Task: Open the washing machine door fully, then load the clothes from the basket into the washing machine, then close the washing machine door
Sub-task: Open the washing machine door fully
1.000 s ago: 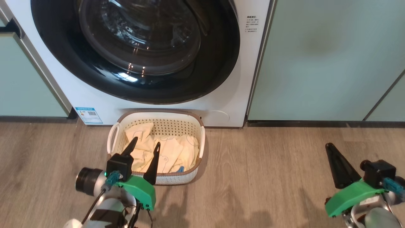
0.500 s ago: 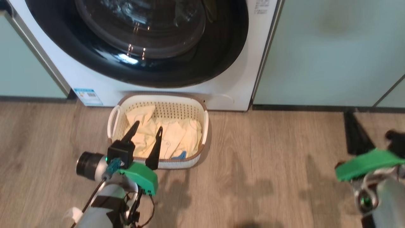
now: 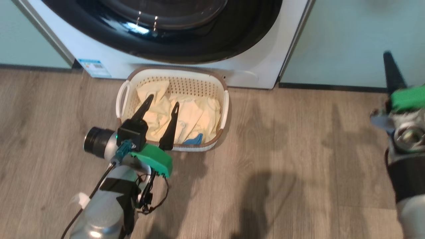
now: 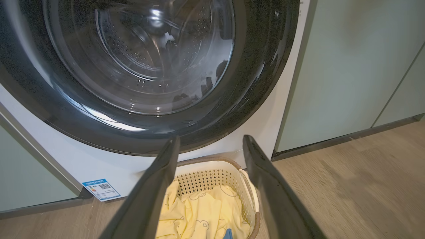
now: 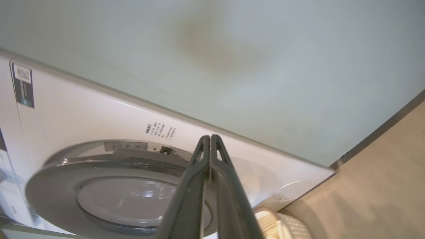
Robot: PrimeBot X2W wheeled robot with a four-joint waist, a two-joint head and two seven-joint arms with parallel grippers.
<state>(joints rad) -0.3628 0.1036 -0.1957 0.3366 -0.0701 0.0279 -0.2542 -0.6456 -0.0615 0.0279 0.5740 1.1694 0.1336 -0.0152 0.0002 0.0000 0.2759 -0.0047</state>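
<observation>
Head view: basket (image 3: pixel 176 70) of yellow clothes (image 3: pixel 189 116) sits on the floor (image 3: pixel 282 149) just before the washer (image 3: pixel 262 63), under its closed door (image 3: pixel 199 49). Left gripper (image 3: pixel 164 100) hovers over the basket's near side, jaws wide and empty. Right gripper (image 3: pixel 387 57), jaws pressed together, is raised before the cabinet (image 3: pixel 345 39).

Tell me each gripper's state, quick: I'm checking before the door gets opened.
Left gripper: open, holding nothing.
Right gripper: closed, holding nothing.

Pale green cabinets (image 3: pixel 345 39), wood-look floor (image 3: pixel 282 149)
</observation>
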